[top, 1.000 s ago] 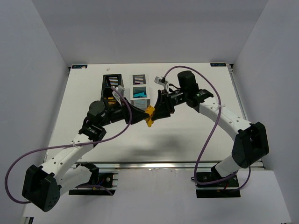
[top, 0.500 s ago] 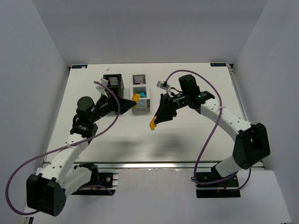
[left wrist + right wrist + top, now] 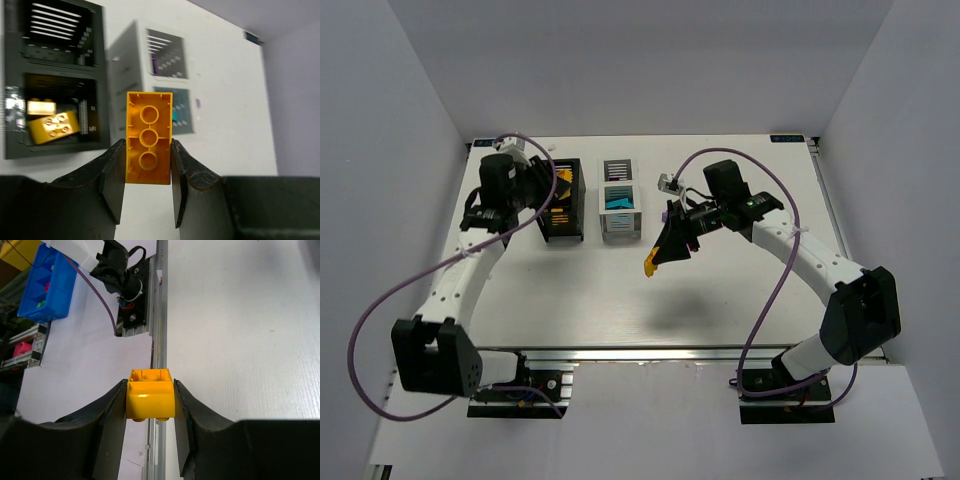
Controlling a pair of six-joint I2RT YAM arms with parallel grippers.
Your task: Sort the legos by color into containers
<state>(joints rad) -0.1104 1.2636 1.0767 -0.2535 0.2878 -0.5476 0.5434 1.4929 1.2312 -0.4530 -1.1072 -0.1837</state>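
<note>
White table, alu rail — blue bin

The top view looks down from high above and behind the arm bases, far enough off to take in the whole counter. The left wrist view sits close behind the left claw and looks down on the black bin and the white bin. The top view shows both bins too. The right wrist view, close behind the right claw, faces back toward the counter's near rail, which is also seen from above.

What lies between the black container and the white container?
Nothing: only a bare strip of table separates the black container and the white container, as the top external view shows.
</note>
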